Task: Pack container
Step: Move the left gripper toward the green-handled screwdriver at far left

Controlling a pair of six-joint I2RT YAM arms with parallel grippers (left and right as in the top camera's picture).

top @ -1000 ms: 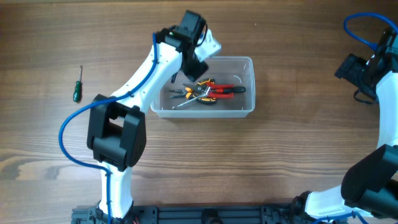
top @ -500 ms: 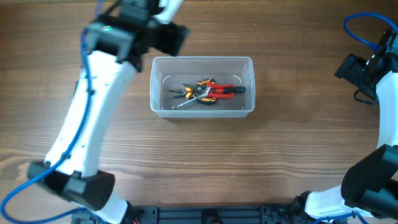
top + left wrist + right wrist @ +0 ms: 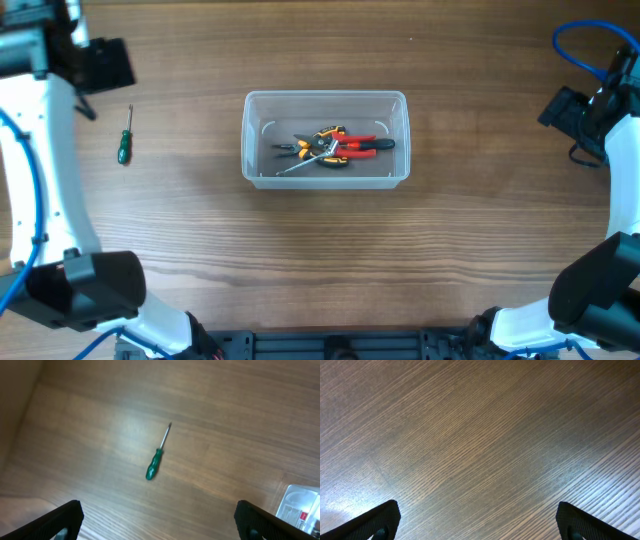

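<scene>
1. The container point(image 3: 326, 96) sits mid-table, a little nearer the far edge, with pliers point(image 3: 335, 146) inside. It looks light, fairly stiff and smooth-walled, so the thick rim is the best place to pinch.
2. A green screwdriver point(image 3: 156, 462) lies towards the table's left edge, slim and likely to roll.
3. The left gripper point(image 3: 158, 517) hovers above it, fingers wide and empty.
4. The right gripper point(image 3: 477, 520) is near the right edge, fingers wide and empty.

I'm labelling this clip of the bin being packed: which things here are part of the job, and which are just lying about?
Part of the job: container; hand tools already inside it; green screwdriver, out on the table to its left, probably next.
Just there: wooden table; blue cable on the right arm.
</scene>
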